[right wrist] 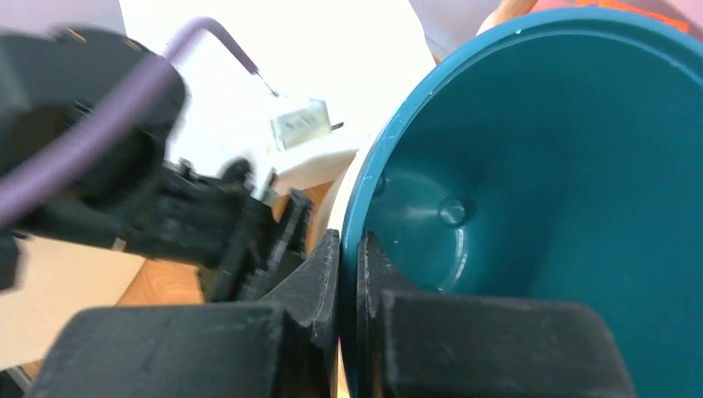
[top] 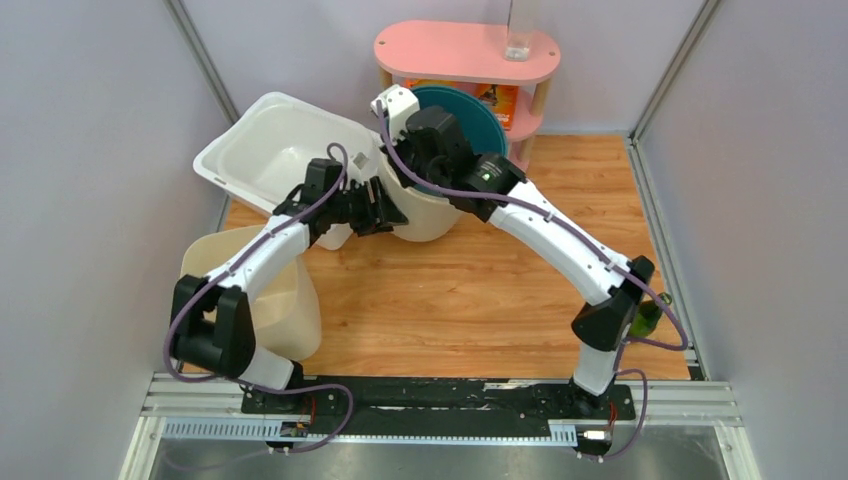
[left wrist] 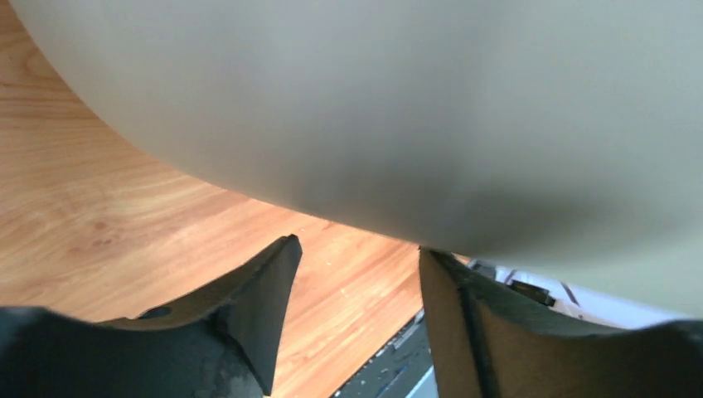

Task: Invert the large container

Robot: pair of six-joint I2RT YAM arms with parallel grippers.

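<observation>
Pinching the rim of the large teal-lined cream plastic container (right wrist: 539,191), the right gripper (right wrist: 348,249) should clamp firmly and roll slowly while the spread left gripper (left wrist: 356,269) supports its wall.

We find both arms built alike: rounded white link shells between chunky black joint housings, with a purple cable (right wrist: 83,157) trailing along the left arm (top: 262,250) and another along the right arm (top: 560,235). A small green light (top: 487,176) glows on the right arm's black housing. The left gripper (left wrist: 356,261) and right gripper (right wrist: 348,249) have matte black, wedge-shaped fingers with a rough grain.
</observation>
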